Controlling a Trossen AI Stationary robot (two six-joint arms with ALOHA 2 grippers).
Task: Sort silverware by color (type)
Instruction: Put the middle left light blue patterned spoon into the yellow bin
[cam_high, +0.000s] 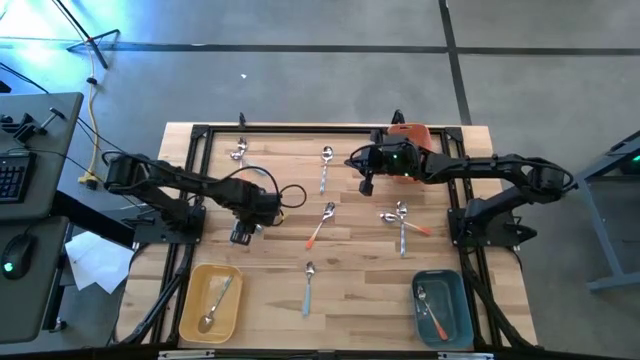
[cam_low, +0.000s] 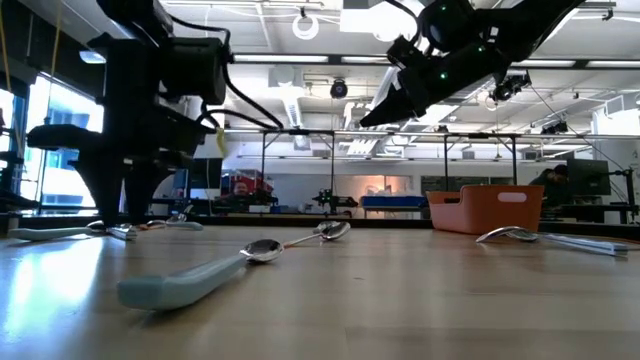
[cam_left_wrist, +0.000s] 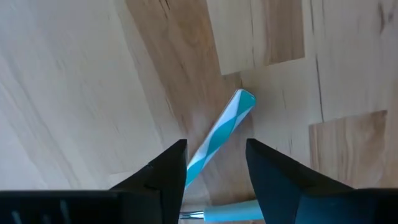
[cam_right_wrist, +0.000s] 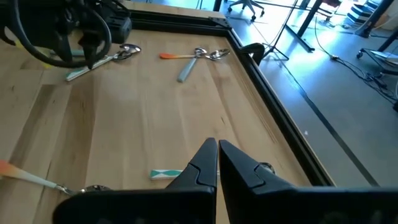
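Note:
Spoons lie scattered flat on the wooden table (cam_high: 270, 290). One has an orange handle (cam_high: 320, 225), one a light blue handle (cam_high: 308, 288), and a cluster (cam_high: 402, 222) lies at the right. My left gripper (cam_high: 243, 235) is low over the table's left part. It is open, and its fingers stand on either side of a blue-and-white striped handle (cam_left_wrist: 219, 138). A second blue handle (cam_left_wrist: 233, 214) lies just below. My right gripper (cam_right_wrist: 217, 155) is shut and empty. It hangs above the table (cam_low: 390, 105) near the orange bin (cam_high: 408, 135).
A yellow tray (cam_high: 190, 310) at the near left holds a spoon. A teal tray (cam_high: 458, 315) at the near right holds utensils, one with an orange handle. The orange bin stands at the far edge. More pieces lie at the far left (cam_high: 238, 150) and far centre (cam_high: 325, 165).

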